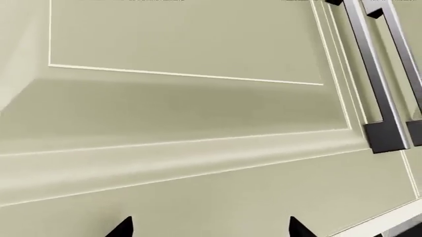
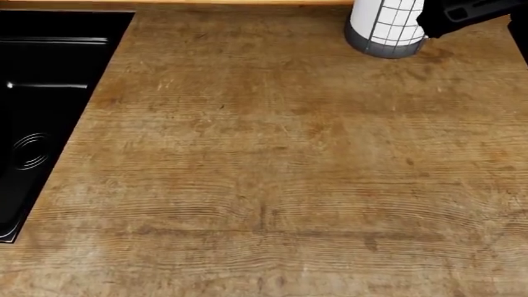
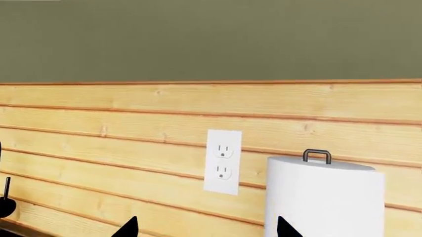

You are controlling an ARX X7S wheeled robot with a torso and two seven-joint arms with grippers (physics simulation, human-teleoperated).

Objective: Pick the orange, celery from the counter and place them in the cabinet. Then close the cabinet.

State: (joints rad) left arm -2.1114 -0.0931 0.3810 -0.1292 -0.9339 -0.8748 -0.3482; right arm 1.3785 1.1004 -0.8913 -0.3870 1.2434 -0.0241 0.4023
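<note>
Left wrist alone showed shut cabinet (image 1: 197, 123) doors, left fingers (image 1: 125, 228) apart, empty. Head showed bare tabletop (image 2: 272, 173); white canister (image 2: 386, 28) at back, right of centre. Right fingers (image 3: 128, 229) apart, empty.

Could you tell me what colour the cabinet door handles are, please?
The handles are silver with black end mounts, on cream-white panelled doors; the left wrist view shows them best.

The wooden desk (image 2: 272, 173) carried a white canister near its back edge, beside a black sink (image 2: 41, 93).
</note>
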